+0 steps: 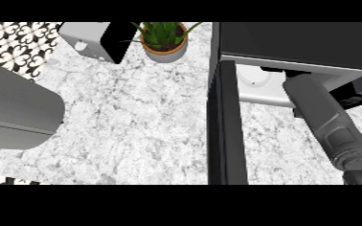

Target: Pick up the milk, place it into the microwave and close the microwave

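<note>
- Head view: we look down on a marbled worktop (134, 119). The microwave (290, 40) stands at the upper right, and its door (226, 124) is swung open, a dark slab running from the oven front down toward us.
- Our right forearm (322, 119) comes up from the lower right edge and reaches into the oven's mouth. Its far end sits at the light cavity floor (258, 84). The right hand itself is hidden past the wrist, so we cannot tell whether its fingers are released, clenched or grasping anything.
- The milk does not show anywhere on the worktop. We judge it is either inside the cavity or hidden at the end of our right arm, but we cannot see which.
- A grey object stands on the worktop at the left edge; our left forearm and hand are out of view.
- The relation that counts: the door's long axis runs toward us, just left of our right arm and touching nothing we can see. Once the arm is out of the opening, the door must swing right to shut. The right arm is much the nearer to it; the left is well apart.
- Off to the top, a potted plant (164, 40) and a toaster (96, 40) stand clear of the job.
</note>
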You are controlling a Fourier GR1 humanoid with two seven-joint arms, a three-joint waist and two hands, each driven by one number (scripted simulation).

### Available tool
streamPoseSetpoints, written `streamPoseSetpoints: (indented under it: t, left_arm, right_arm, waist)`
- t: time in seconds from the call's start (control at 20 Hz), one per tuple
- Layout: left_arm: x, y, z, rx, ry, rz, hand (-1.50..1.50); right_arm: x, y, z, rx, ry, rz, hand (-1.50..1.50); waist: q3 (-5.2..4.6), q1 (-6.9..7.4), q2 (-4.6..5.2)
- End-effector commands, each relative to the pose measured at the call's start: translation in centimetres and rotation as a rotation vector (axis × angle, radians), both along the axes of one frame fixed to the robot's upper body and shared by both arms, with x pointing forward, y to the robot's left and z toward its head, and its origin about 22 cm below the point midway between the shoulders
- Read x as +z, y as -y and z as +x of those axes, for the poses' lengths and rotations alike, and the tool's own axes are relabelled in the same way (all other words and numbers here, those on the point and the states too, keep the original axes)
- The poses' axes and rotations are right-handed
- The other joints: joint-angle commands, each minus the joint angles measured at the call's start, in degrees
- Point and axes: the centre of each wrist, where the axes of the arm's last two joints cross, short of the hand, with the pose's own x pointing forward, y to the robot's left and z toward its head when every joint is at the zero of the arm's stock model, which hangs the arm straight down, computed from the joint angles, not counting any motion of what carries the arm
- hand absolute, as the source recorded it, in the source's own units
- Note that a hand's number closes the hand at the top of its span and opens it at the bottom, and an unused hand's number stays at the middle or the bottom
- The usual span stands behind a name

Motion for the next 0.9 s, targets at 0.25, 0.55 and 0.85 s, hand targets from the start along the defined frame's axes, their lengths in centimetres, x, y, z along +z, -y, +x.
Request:
streamPoseSetpoints:
  t: [0.25,0.55,0.85]
  left_arm:
    - [-1.0,0.0,0.6,-0.066,-0.035,0.024,-1.50]
    - [-0.6,1.1,1.3,-0.144,-0.019,0.043,-1.50]
    - [-1.6,2.1,3.1,-0.231,-0.024,0.046,-1.50]
  right_arm:
    - [0.6,-0.3,0.3,0.167,-0.004,0.011,-1.50]
    - [0.9,-1.3,0.7,0.262,-0.021,0.116,-1.50]
    - [0.0,-2.4,0.4,0.377,-0.018,0.286,-1.50]
  waist:
    - [0.18,-0.07,-0.30]
    - [0.21,-0.46,-0.53]
    - [0.13,-2.48,-0.88]
